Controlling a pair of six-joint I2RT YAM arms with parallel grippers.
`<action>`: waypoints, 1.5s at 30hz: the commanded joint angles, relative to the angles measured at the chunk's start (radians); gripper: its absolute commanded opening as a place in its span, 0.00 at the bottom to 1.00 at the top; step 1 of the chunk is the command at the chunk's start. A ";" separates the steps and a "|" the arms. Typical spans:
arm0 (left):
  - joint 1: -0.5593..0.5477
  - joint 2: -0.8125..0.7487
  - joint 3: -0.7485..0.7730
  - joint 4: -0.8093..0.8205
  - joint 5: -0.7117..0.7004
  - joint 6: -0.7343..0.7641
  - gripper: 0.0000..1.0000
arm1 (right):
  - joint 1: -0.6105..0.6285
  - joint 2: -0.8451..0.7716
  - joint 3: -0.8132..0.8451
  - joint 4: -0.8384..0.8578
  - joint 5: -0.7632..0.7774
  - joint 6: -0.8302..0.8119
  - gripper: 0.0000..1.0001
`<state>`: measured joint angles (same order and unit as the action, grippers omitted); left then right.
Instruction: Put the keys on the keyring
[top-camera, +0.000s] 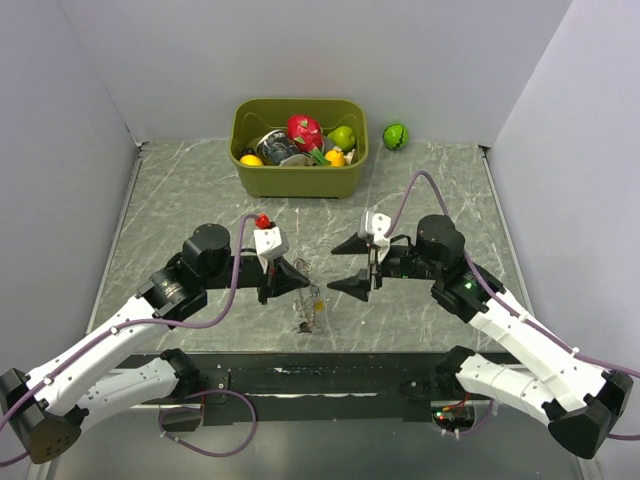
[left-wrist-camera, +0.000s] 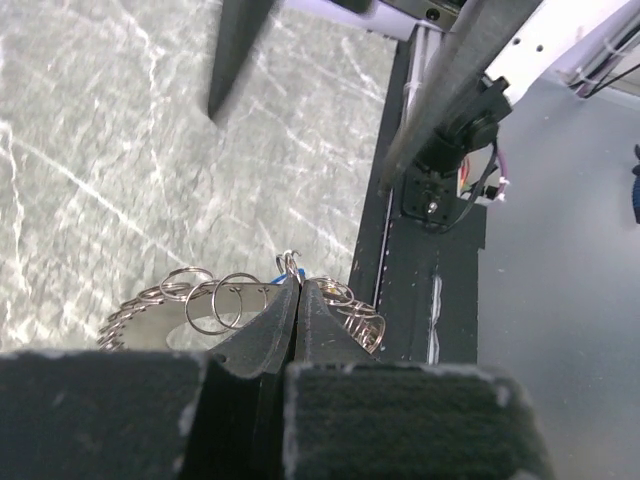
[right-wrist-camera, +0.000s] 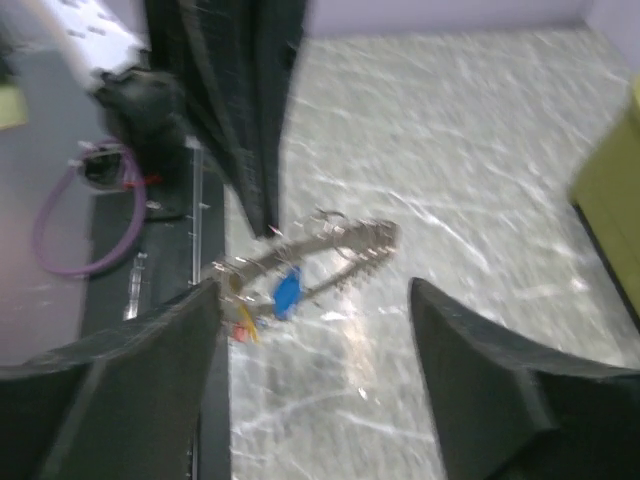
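Right now, above the marbled table (top-camera: 180, 200), I see my left gripper (left-wrist-camera: 298, 295) pinched shut on the keyring (right-wrist-camera: 330, 240), my right gripper (top-camera: 348, 266) gaping wide just beside it, and the keys (right-wrist-camera: 287, 290), one blue, hanging beneath.

Grey marble-patterned table (top-camera: 190, 200) carrying few things. Olive-green bin (top-camera: 298, 182) sitting at far edge, centre. Green toy fruit (top-camera: 396, 135) lying just beside bin, on its right. Keyring (top-camera: 306, 295) with keys (top-camera: 316, 312) hanging high over near-centre marble; no contact with surface.
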<state>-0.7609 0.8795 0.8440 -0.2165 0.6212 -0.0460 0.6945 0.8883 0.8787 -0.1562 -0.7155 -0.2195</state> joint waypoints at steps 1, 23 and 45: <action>-0.005 -0.031 0.043 0.129 0.066 -0.014 0.01 | -0.010 -0.006 0.002 0.112 -0.174 0.046 0.64; -0.005 -0.019 0.070 0.239 0.181 -0.054 0.01 | -0.010 0.067 -0.018 0.248 -0.279 0.146 0.53; -0.005 -0.039 0.078 0.220 0.169 -0.069 0.03 | -0.010 0.103 0.039 0.161 -0.277 0.126 0.00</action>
<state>-0.7609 0.8719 0.8589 -0.0601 0.7696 -0.1135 0.6865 0.9859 0.8661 0.0494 -1.0218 -0.0528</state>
